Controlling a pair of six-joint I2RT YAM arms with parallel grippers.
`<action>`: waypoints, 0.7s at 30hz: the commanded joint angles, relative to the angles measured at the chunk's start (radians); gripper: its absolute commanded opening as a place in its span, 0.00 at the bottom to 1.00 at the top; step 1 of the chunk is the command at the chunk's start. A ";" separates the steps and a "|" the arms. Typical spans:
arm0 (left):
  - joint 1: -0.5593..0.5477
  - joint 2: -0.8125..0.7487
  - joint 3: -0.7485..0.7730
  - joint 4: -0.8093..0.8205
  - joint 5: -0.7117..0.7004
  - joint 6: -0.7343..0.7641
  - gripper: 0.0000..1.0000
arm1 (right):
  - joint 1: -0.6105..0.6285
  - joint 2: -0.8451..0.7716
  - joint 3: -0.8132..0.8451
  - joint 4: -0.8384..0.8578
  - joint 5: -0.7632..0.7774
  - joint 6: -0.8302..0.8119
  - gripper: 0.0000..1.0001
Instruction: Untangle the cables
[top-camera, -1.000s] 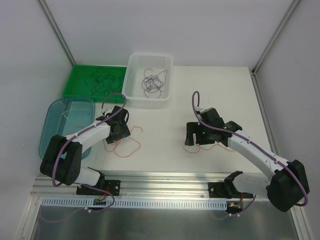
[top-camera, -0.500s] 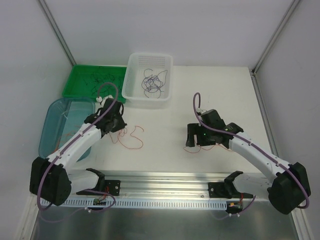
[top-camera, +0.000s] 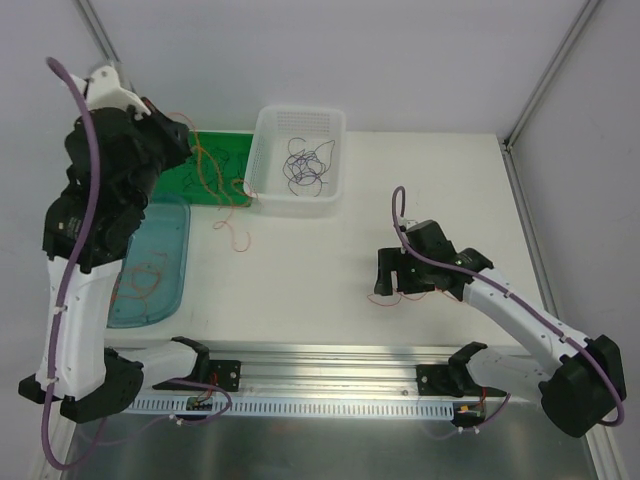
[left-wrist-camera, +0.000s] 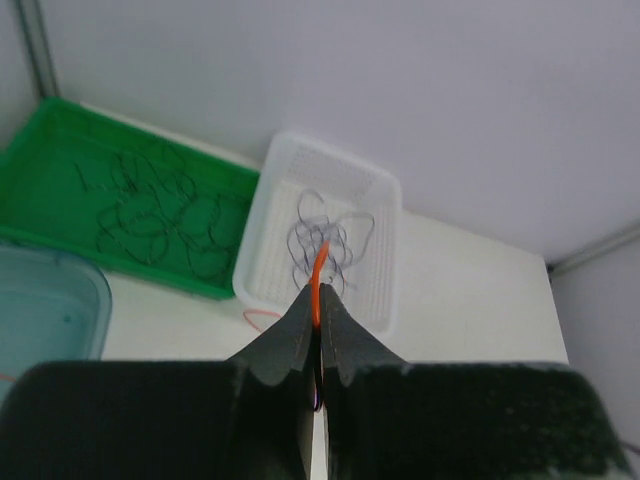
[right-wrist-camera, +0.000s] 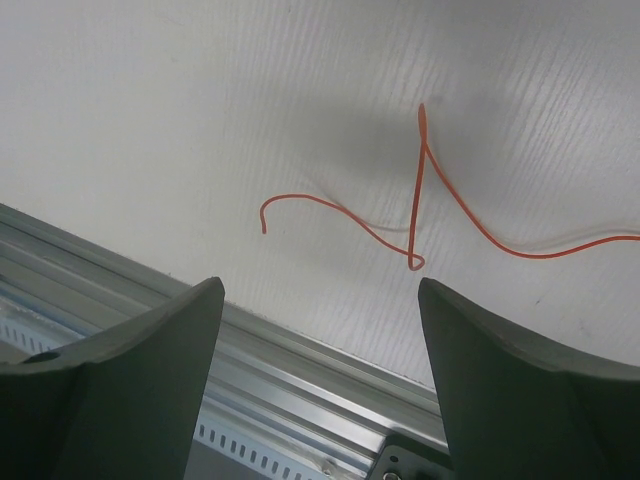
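My left gripper (top-camera: 183, 132) is raised high at the back left, shut on a red-orange cable (left-wrist-camera: 318, 268). From it, red cables (top-camera: 230, 228) hang over the green tray's corner down to the table. In the left wrist view the jaws (left-wrist-camera: 320, 296) press together with the orange strand pinched between them. Another red cable (right-wrist-camera: 420, 200) lies on the table under my right gripper (top-camera: 395, 275). In the right wrist view that gripper (right-wrist-camera: 320, 290) stands open, wide apart, with nothing held. Purple cables (top-camera: 305, 165) lie in the white basket and black cables (top-camera: 210, 160) in the green tray.
The white basket (top-camera: 270, 120) stands at the back centre, with the green tray (top-camera: 150, 175) to its left. A blue bin (top-camera: 175, 215) at the left holds several red strands (top-camera: 140, 280). The metal rail (top-camera: 330, 360) runs along the near edge.
My left gripper shut on the red cables on the table and rose up and back to the left, lifting them. The right arm has barely moved.
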 joint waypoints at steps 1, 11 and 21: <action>0.019 0.058 0.198 -0.099 -0.211 0.149 0.01 | 0.004 -0.026 0.032 -0.027 0.015 -0.010 0.83; 0.180 0.066 0.185 -0.047 -0.520 0.362 0.05 | 0.004 -0.036 0.038 -0.061 0.013 -0.013 0.83; 0.636 -0.023 -0.611 0.378 -0.203 0.330 0.02 | 0.006 -0.065 0.017 -0.075 -0.007 -0.003 0.83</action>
